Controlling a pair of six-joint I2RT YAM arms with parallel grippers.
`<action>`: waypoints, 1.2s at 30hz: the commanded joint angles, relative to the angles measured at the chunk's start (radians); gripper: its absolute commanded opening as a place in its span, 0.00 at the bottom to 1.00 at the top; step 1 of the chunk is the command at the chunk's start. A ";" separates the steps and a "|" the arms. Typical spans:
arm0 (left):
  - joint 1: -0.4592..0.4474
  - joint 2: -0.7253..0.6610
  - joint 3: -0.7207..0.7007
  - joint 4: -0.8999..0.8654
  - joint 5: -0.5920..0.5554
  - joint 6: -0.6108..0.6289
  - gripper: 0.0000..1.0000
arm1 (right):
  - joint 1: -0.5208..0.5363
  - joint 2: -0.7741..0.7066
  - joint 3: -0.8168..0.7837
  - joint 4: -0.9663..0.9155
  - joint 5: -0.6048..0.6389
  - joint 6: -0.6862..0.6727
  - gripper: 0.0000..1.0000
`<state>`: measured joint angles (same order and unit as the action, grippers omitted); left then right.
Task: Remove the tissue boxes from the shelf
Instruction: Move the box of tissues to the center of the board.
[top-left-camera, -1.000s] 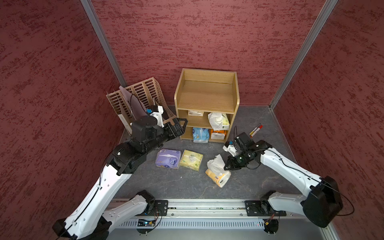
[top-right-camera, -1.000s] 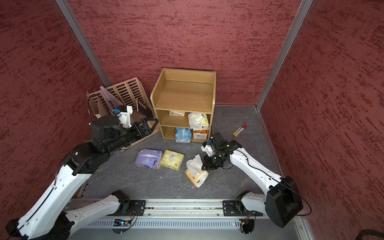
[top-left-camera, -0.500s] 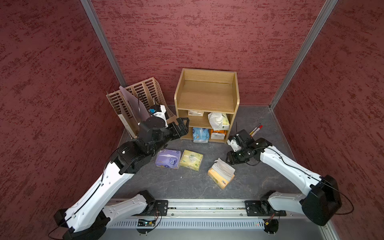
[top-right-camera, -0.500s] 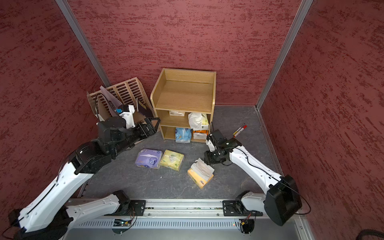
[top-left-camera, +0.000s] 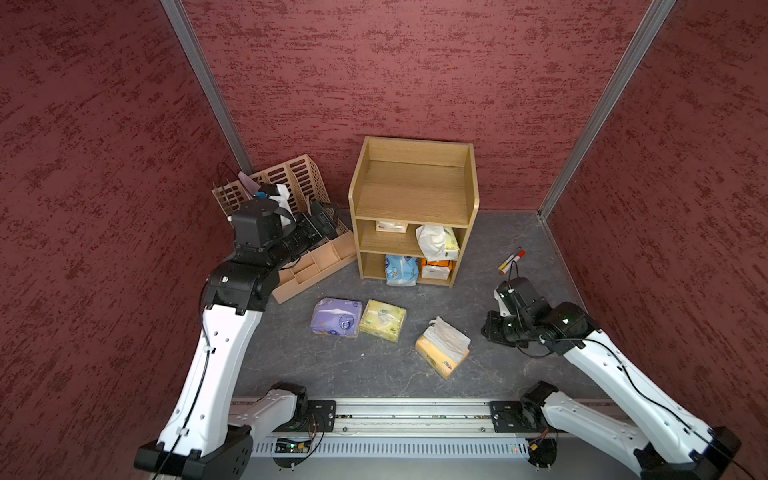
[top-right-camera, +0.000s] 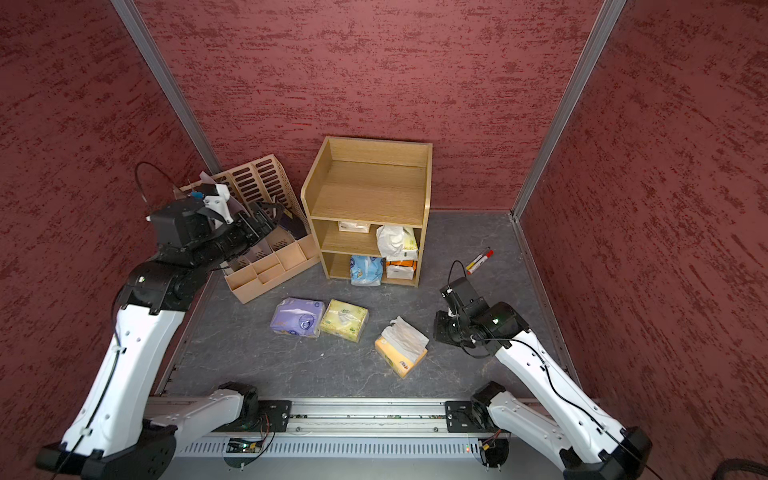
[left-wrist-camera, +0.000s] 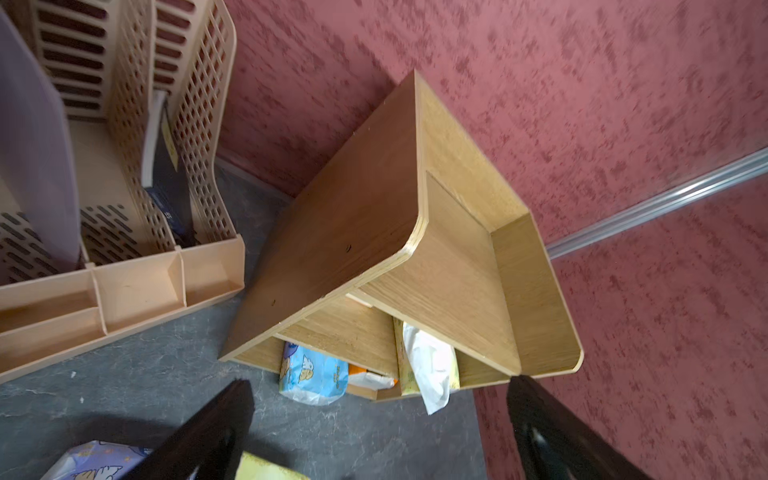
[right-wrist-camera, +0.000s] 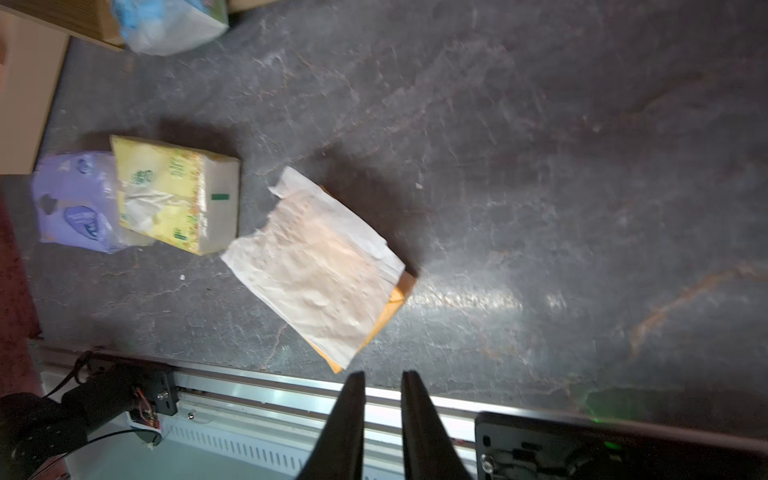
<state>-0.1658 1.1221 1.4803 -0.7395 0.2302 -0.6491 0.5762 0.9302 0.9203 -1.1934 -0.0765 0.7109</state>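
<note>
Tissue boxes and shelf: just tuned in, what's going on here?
Three packs lie on the floor: purple pack, yellow-green pack and orange-yellow pack. Four remain in the shelf: cream pack, a white-tissue pack, blue pack and bright orange pack. The left gripper is open, facing the shelf. The right gripper, fingers nearly together, holds nothing beside the orange-yellow pack.

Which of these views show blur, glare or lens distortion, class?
Right wrist view: bright glare streak on the dark table, soft motion blur on the orange-yellow tissue pack. Left wrist view: wide-angle stretch skews the shelf; the near fingers are blurred. Both top views: sharp, evenly lit, soft shadows under the arms.
</note>
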 joint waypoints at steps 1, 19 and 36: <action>0.024 -0.029 -0.052 0.034 0.142 0.054 1.00 | 0.025 0.058 -0.046 -0.113 0.051 0.027 0.11; 0.053 -0.115 -0.184 0.126 0.140 0.014 1.00 | 0.114 0.509 -0.150 0.522 -0.113 0.221 0.20; 0.052 -0.041 -0.099 0.142 0.174 0.030 1.00 | 0.114 0.436 -0.019 0.486 -0.011 0.256 0.24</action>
<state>-0.1204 1.0718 1.3506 -0.6270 0.3828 -0.6312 0.6849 1.4952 0.9440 -0.6884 -0.1547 0.9237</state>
